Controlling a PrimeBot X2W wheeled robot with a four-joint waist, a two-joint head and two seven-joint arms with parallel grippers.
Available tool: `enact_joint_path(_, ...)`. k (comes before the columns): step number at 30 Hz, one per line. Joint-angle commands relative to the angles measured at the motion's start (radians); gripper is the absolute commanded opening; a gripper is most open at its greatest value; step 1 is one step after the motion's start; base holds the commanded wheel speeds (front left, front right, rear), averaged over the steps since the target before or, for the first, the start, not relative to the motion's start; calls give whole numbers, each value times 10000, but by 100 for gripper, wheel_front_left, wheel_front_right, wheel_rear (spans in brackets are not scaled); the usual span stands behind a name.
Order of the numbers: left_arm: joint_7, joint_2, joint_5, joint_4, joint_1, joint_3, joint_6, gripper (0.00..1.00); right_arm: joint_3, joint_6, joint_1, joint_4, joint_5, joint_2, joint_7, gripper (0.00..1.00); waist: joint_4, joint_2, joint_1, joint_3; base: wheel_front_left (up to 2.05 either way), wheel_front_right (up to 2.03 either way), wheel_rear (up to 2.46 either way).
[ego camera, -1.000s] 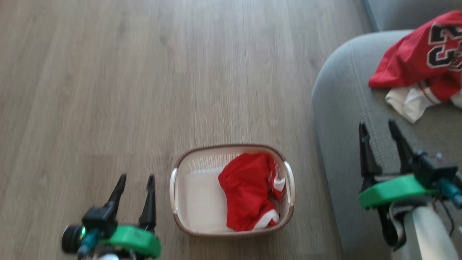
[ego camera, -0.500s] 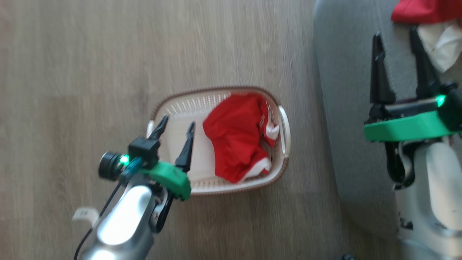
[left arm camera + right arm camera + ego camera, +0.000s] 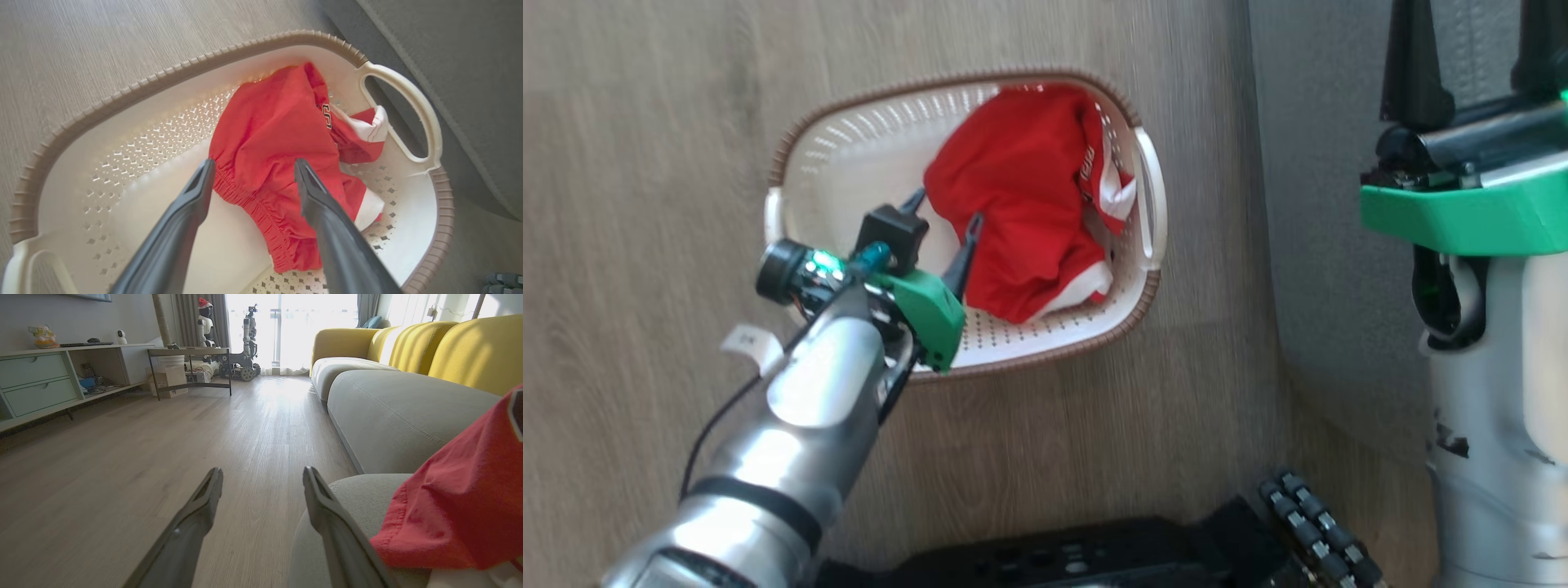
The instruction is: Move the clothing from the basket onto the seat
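So you're partway: one red jersey (image 3: 461, 506) lies on the seat (image 3: 392, 416) beside the basket (image 3: 122, 97); a second garment (image 3: 278, 122) sits inside it, under your left gripper (image 3: 254, 163), open wide and empty; your right gripper (image 3: 263, 471) likewise.

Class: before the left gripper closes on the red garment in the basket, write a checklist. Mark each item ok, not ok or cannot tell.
1. Left gripper open: ok.
2. Clothing lies between its fingers: ok.
3. Fingertips touching the cloth: cannot tell.
4. Fingers inside the basket rim, apart from it: ok.
5. Right gripper open, holding nothing: ok.
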Motion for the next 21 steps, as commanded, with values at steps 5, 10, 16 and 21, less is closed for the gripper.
enact_joint_path(5,232,97,81,939,-879,-91,-4,100,543,-4,-280,-850,177,28,-64,100,-517,1,-1,1145,0,0,0)
enact_joint_path(10,361,94,51,1552,-1581,-327,88,100,764,-4,-399,-1202,259,28,-65,100,-721,1,-1,1610,0,0,0)
enact_joint_path(16,431,93,-14,2076,-2196,-507,344,100,974,-4,-431,-1421,347,28,-65,100,-874,1,-1,1933,0,0,0)
enact_joint_path(21,444,92,-85,2370,-2475,-590,676,100,1081,-4,-430,-1513,449,28,-66,100,-950,1,-1,2048,0,0,0)
